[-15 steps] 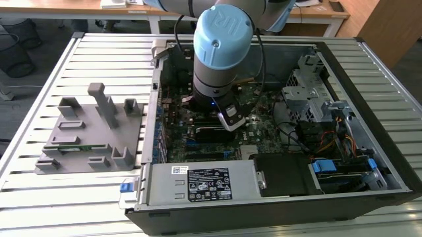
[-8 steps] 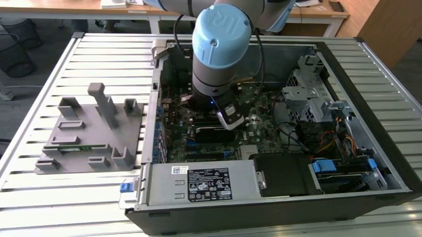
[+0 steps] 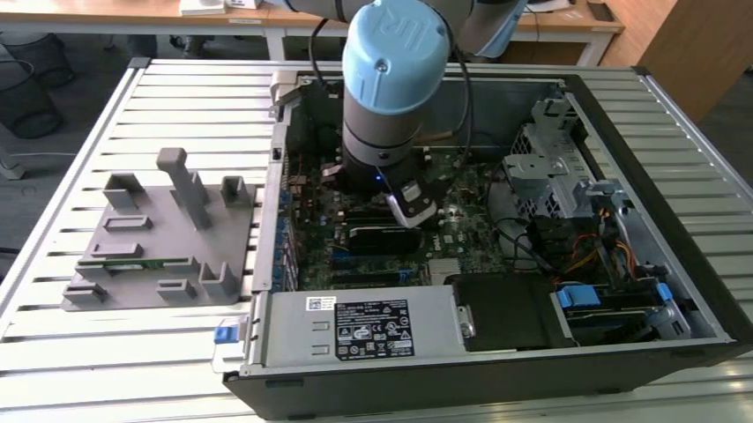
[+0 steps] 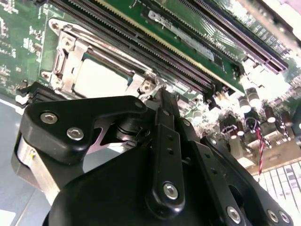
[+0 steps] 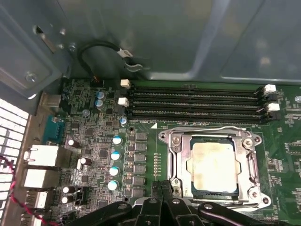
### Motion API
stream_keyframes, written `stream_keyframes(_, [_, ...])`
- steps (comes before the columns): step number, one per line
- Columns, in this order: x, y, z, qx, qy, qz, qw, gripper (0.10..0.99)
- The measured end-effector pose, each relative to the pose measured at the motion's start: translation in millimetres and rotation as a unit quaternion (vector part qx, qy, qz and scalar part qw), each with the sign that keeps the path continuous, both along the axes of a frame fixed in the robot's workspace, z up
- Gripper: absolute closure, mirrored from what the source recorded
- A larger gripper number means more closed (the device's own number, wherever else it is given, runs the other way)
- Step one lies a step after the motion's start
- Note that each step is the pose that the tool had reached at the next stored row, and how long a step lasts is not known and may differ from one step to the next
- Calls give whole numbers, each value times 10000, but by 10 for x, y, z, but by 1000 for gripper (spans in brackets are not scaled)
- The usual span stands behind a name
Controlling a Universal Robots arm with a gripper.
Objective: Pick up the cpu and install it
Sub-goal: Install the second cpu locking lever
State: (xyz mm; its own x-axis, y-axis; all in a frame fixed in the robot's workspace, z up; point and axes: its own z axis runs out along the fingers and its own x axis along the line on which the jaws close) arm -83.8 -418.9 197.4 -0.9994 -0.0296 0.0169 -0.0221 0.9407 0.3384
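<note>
While the cpu [image 5: 212, 163] lies in the socket [image 5: 174, 165], gripper [image 5: 162, 190] closed, empty.

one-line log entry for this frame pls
stage: install | silvery square cpu: seated in metal-framed socket | tool: beside socket, holding nothing | green memory stick: on grey fixture

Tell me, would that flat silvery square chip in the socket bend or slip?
The flat silvery square chip looks rigid: its top is a metal plate. Probably slippery, being smooth. Thin and small, so likely light.
</note>
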Motion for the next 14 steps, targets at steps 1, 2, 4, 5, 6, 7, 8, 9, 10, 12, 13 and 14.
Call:
stream_keyframes(1, [0, 0, 23, 1, 0, 0, 10000, 980])
stream_keyframes(2, [0, 0, 43, 1, 0, 0, 10000, 980])
stream_keyframes(4, [0, 0, 70, 0, 0, 0, 10000, 980])
stream_keyframes(5, [0, 0, 78, 0, 0, 0, 10000, 980])
stream_keyframes(6, [0, 0, 87, 0, 0, 0, 10000, 980])
stream_keyframes(7, [0, 0, 98, 1, 0, 0, 10000, 980])
stream_keyframes(8, [0, 0, 112, 1, 0, 0, 10000, 980])
stream_keyframes(9, [0, 0, 130, 0, 0, 1, 10000, 980])
stream_keyframes(10, [0, 0, 149, 0, 0, 1, 10000, 980])
stream_keyframes(12, [0, 0, 186, 0, 0, 2, 10000, 980])
stream_keyframes(13, [0, 0, 206, 0, 0, 1, 10000, 980])
stream_keyframes(14, [0, 0, 225, 1, 0, 1, 10000, 980])
